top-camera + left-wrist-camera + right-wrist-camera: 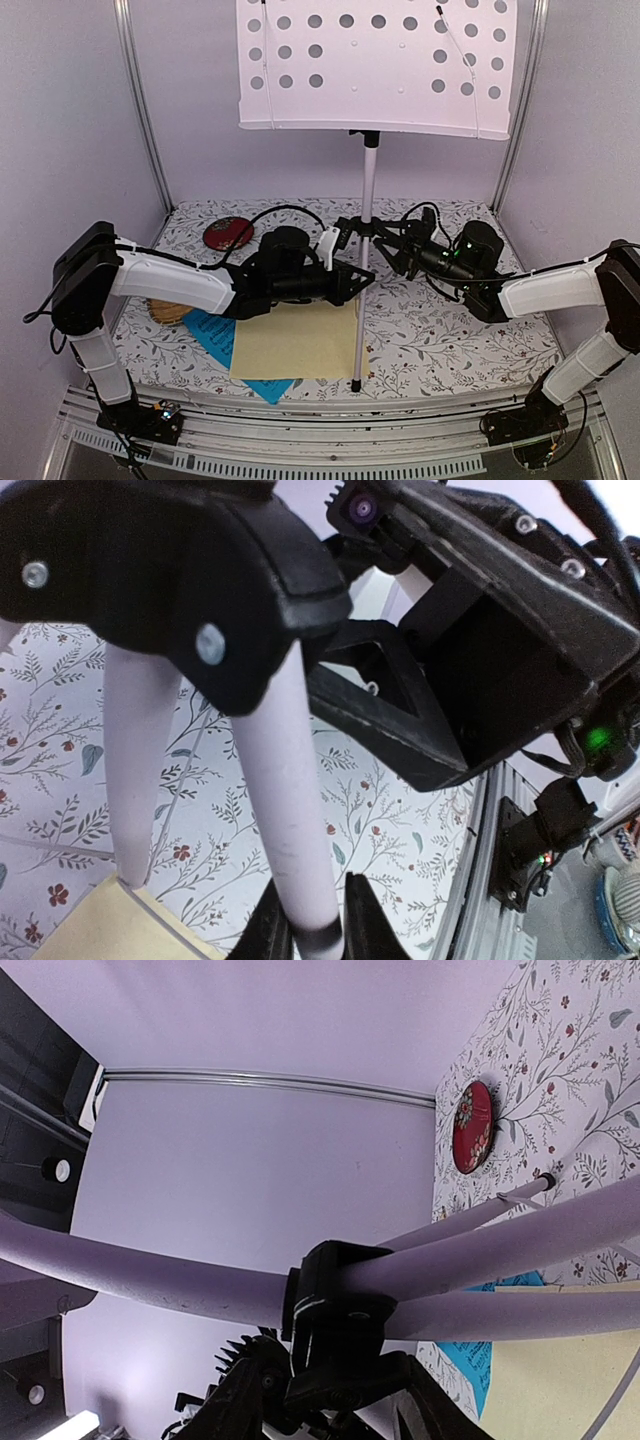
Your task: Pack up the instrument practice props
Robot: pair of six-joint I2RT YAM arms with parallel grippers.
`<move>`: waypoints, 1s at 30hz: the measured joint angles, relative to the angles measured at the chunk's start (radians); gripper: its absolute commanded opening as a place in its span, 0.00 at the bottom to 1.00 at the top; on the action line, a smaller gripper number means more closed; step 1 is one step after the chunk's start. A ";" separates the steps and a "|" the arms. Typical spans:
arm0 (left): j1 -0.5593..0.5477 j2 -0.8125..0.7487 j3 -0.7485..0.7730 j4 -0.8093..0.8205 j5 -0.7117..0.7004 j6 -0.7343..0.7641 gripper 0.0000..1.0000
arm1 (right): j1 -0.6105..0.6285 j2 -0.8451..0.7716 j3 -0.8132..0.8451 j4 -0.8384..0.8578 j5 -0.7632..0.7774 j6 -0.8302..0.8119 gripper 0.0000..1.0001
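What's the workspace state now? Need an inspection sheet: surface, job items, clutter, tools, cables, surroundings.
Surface: floral table cover, lying flat.
Job's things: music stand upright, white perforated desk on top, silver tripod legs spread; pale-yellow sheet overlapping blue sheet; metronome not seen.
Clutter: round red dish at back left; woven tray mostly hidden under the left arm.
Grippers: left tool shut on one tripod leg; right tool part open around the black leg hub.
Cables: black cable looping above the left wrist; more beside the right tool.
Surroundings: pale walls, aluminium frame posts.
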 measured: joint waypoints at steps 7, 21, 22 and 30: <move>-0.002 -0.005 -0.006 0.003 -0.009 -0.004 0.02 | -0.020 0.000 0.000 -0.003 0.008 0.000 0.44; -0.003 -0.008 -0.010 0.003 -0.015 -0.012 0.02 | -0.031 0.000 0.006 -0.007 0.011 -0.001 0.50; -0.003 -0.008 -0.010 0.003 -0.015 -0.012 0.02 | -0.031 0.000 0.005 -0.007 0.014 0.000 0.52; -0.003 -0.008 -0.009 0.002 -0.016 -0.016 0.04 | -0.026 -0.039 -0.060 -0.012 0.038 0.019 0.57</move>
